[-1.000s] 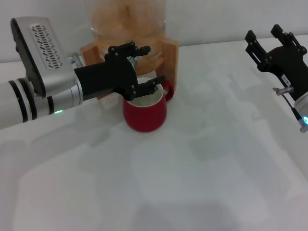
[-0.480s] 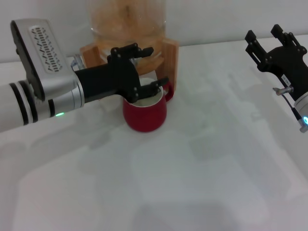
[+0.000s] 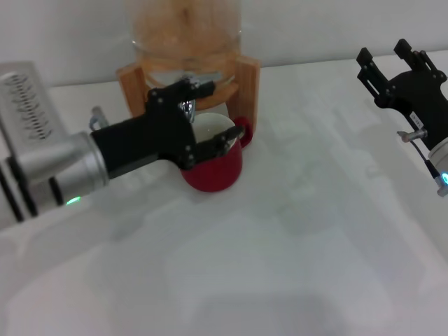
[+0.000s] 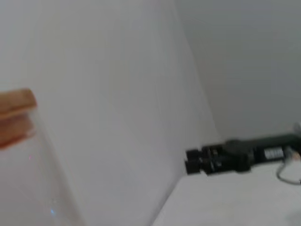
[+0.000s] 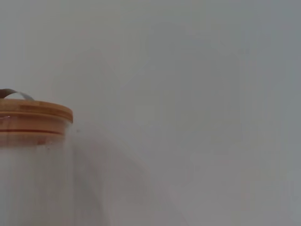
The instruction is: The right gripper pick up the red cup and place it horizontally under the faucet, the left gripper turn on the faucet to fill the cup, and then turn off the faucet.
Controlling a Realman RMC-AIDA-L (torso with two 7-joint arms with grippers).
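The red cup (image 3: 218, 172) stands upright on the white table, just in front of the wooden stand (image 3: 249, 85) and below the chrome faucet (image 3: 186, 107). Its handle points right. My left gripper (image 3: 218, 112) is open. Its upper finger lies beside the faucet and its lower finger reaches over the cup's rim. It holds nothing. My right gripper (image 3: 392, 59) is open and empty, raised at the far right, well away from the cup. It also shows far off in the left wrist view (image 4: 225, 157).
The clear dispenser (image 3: 185, 28) sits on the stand at the back. Its wooden lid shows in the right wrist view (image 5: 33, 115). The white table (image 3: 294, 266) spreads out in front and to the right.
My left arm has drawn back to the left and risen slightly, and its housing has slid towards the frame's edge. The faucet now shows beside the upper finger. The cup and the right gripper have not moved.
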